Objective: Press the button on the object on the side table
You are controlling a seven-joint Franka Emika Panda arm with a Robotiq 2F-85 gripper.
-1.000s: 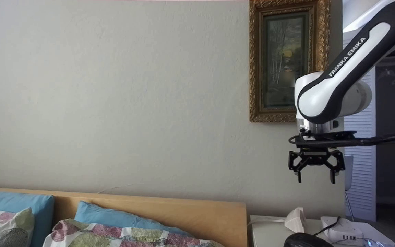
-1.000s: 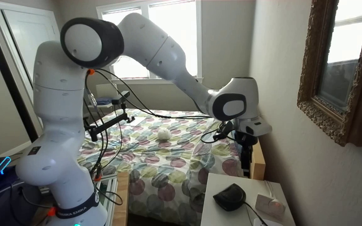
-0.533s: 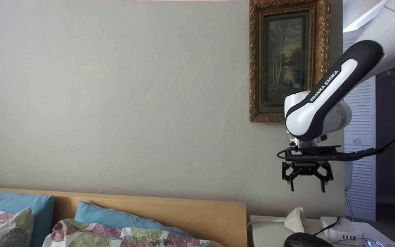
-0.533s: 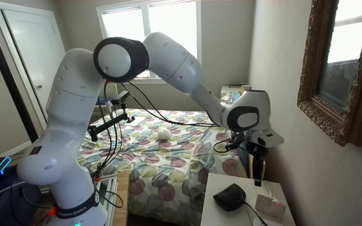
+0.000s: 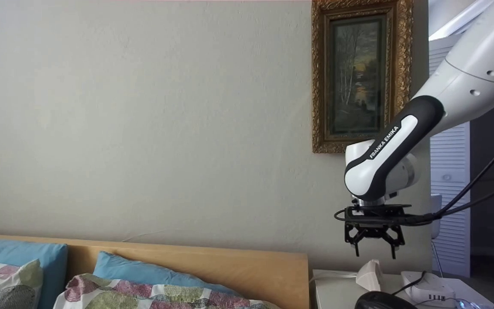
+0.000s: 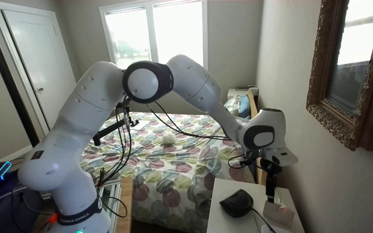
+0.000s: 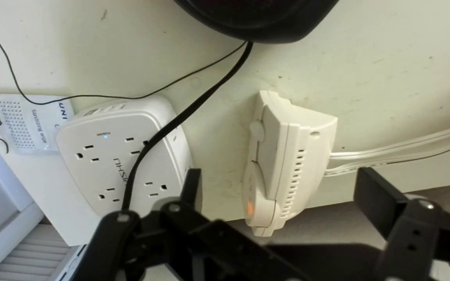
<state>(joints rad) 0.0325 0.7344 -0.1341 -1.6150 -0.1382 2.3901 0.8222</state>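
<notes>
The side table (image 5: pixel 332 294) has a flat whitish top, also visible in an exterior view (image 6: pixel 222 191) and the wrist view (image 7: pixel 217 113). On it stands a cream device (image 5: pixel 369 275) with vent slots, tilted upright; it also shows in an exterior view (image 6: pixel 274 213) and the wrist view (image 7: pixel 299 156). An orange-lit spot (image 7: pixel 250 207) is on its rounded front part, with a small round knob (image 7: pixel 257 130) on the same face. My gripper (image 5: pixel 375 255) points down, open and empty, a little above the device. In the wrist view the fingers (image 7: pixel 281 191) appear on either side of it.
A black object (image 6: pixel 237 203) with a cord and a white multi-outlet block (image 7: pixel 131 152) share the tabletop. A wipe packet (image 7: pixel 27 125) lies beyond the block. The wooden headboard (image 5: pixel 251 262) is beside the table. A framed picture (image 5: pixel 319 86) hangs on the wall above.
My arm has reached forward and lowered the gripper toward the cream device, moving left and down in an exterior view. The gripper stays open. The things on the table have not moved.
</notes>
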